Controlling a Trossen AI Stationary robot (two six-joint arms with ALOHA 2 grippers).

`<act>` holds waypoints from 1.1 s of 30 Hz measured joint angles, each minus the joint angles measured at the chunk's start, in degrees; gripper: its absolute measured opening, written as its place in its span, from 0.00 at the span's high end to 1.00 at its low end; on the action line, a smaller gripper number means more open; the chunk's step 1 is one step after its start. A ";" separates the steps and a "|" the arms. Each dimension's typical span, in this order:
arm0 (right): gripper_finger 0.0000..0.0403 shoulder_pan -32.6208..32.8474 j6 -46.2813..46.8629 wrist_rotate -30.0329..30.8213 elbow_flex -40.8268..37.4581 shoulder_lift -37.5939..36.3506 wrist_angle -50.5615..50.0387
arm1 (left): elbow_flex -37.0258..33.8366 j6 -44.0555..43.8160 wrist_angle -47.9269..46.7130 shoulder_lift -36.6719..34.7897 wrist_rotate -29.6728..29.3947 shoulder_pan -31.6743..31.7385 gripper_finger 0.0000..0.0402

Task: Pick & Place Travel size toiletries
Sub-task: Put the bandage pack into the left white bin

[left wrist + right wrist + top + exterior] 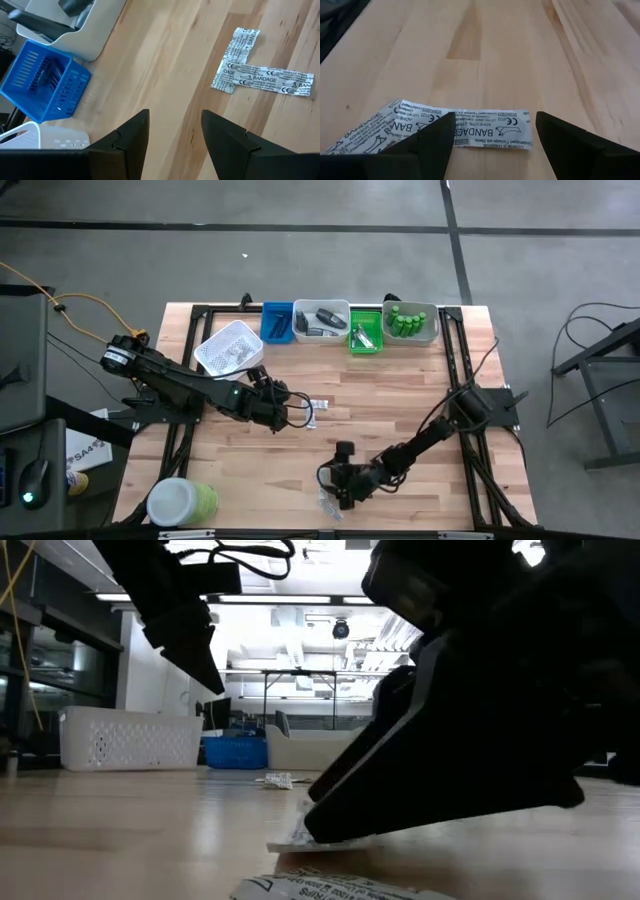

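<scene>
Near the table's [400, 395] front edge, the right gripper [492, 137], jaws wide, straddled a bandage sachet [485, 125]; closing looked next.

Your high view looks straight down on the whole table [400, 410]. Your low view sits at tabletop level, facing the far trays. Both wrist views look close down at the tabletop; left wrist and high share the blue tray [42, 87].
</scene>
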 joint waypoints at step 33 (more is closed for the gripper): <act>0.99 -0.77 16.47 1.94 0.02 -0.40 -9.27 | 0.00 -0.22 0.49 0.08 3.23 -0.02 0.56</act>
